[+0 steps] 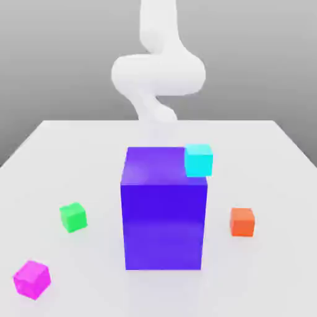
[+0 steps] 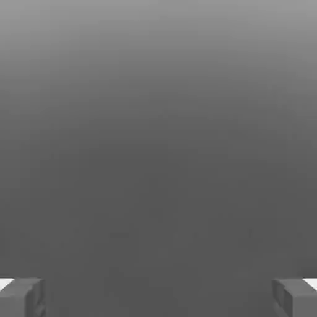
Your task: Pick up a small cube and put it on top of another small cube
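Note:
Four small cubes lie around a tall blue block in the exterior view. A green cube rests on the table at the block's left and an orange cube at its right. Near the front left corner is a magenta cube. A cyan cube sits at the block's upper right corner; whether it rests on the block or stands beyond it I cannot tell. The white arm descends behind the block. In the hand view my gripper is open, fingertips far apart with nothing between them.
The tall blue block stands mid-table between the green and orange cubes. The white table reaches to its edges on both sides. In the hand view, plain grey background lies beyond the fingertips.

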